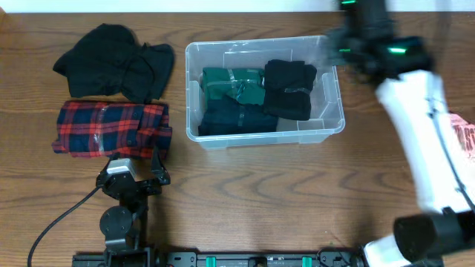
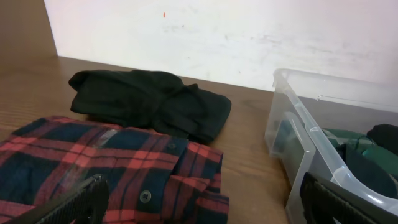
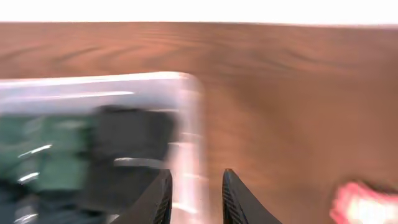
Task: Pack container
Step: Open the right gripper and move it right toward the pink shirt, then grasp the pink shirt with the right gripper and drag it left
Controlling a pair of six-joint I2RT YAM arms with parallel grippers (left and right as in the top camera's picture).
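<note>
Container (image 1: 261,138): sitting mid-table with a long side toward the arms. Its right-hand far corner is lying under the right gripper, which I am taking that arm to be only sweeping past.
Right gripper (image 3: 195,186): jaws are standing narrowly parted, with nothing between them that I am able to make out. The wrist view is smeared. The container's right wall is lining up with the gap, probably because the arm is passing over the packed end.
Left gripper (image 2: 202,184): jaws are standing spread wide and holding nothing. It is hovering well above the table at the near edge of the plaid shirt (image 1: 111,127). I am judging the wide spread to be meant for that thick fold.
Contents: green bundle (image 1: 234,81), black bundle (image 1: 289,89) and dark blue bundle (image 1: 234,119) are lying flat and close together. That is leaving bare floor at the right end for more.
Black garment (image 1: 115,67): lying loosely bunched behind the plaid shirt and touching its far edge, left of the container.
Pink item (image 1: 464,137): showing at the table's right edge; I am unable to tell what it is.
Progress: I am judging the packing partly done, with three pieces in and three pieces waiting outside.
Risk: I am expecting the loose garment to sag and catch the rim.
</note>
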